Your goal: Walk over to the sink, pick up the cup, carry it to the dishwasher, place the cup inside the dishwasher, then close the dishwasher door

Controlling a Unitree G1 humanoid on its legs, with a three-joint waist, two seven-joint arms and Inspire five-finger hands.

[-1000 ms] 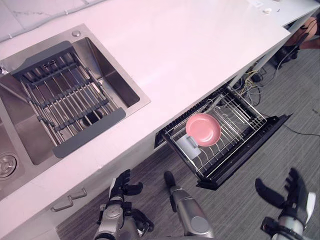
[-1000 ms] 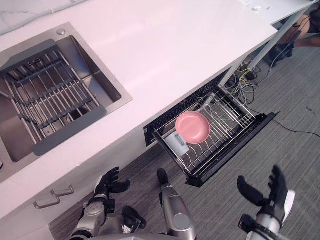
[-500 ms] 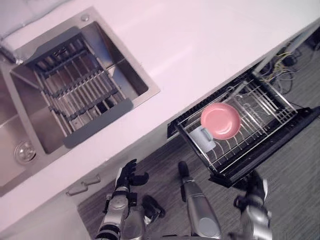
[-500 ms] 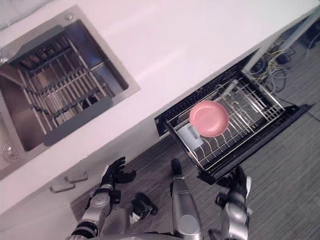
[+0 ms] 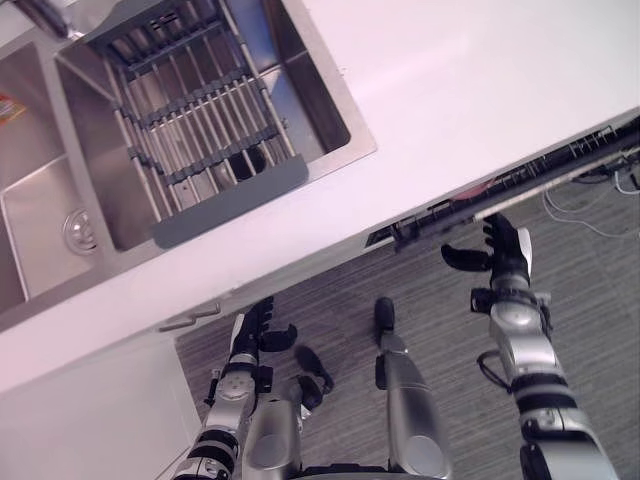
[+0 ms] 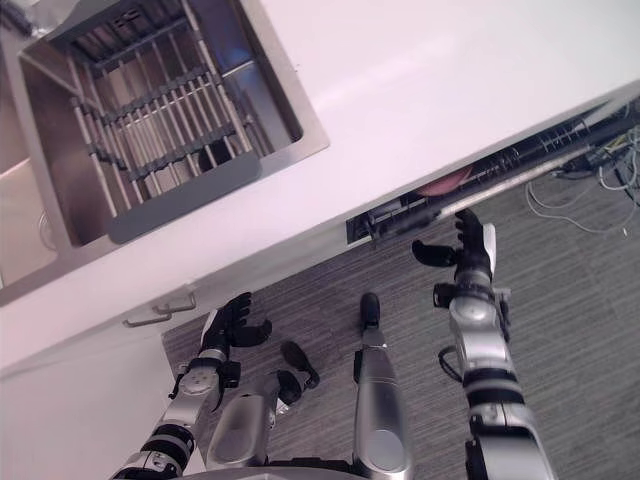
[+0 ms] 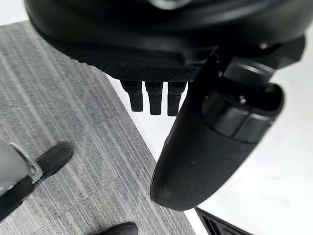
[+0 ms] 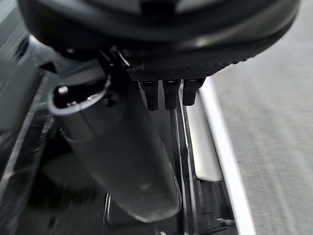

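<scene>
The dishwasher door (image 5: 560, 165) shows as a dark strip under the white counter (image 5: 470, 70), pushed in almost flush. Through the narrow gap I glimpse a sliver of the pink bowl (image 6: 445, 183); the cup is hidden inside. My right hand (image 5: 500, 250) is open, its straight fingers up against the door's front edge; in the right wrist view the fingers (image 8: 168, 93) reach along the dark door (image 8: 29, 147). Low by the cabinet front hangs my left hand (image 5: 255, 325), open and empty, its fingers (image 7: 154, 95) straight over the floor.
The steel sink (image 5: 330, 100) holds a grey drying rack (image 5: 200, 120) at the upper left. A cabinet handle (image 5: 190, 318) sticks out below the counter near my left hand. Loose cables (image 5: 600, 195) lie on the grey carpet to the right.
The dishwasher drawer has slid in from wide open to almost shut, hiding the cup and most of the bowl. My right hand came down to the door's front. The camera has shifted.
</scene>
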